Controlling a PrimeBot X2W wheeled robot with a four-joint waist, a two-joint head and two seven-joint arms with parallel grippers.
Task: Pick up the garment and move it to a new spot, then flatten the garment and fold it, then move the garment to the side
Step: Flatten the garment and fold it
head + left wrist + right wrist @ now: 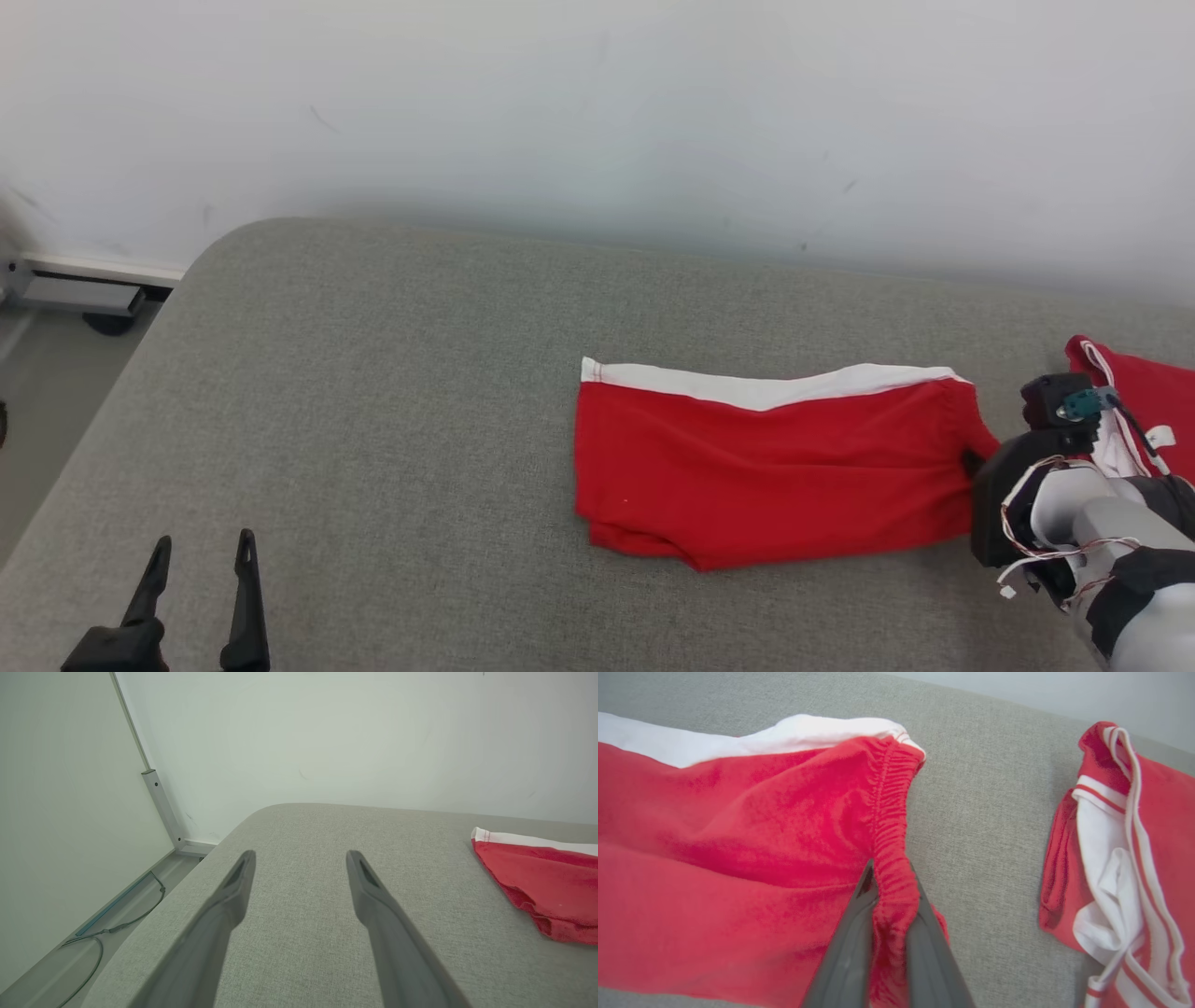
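Reaching leftward, the right tool (889,879) pinches the red shorts (766,467).

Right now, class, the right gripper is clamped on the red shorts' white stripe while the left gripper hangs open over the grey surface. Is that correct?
No. The right gripper is clamped on the red shorts' gathered red waistband, not the white stripe, as the right wrist view shows. The left gripper does hang open over the grey surface.
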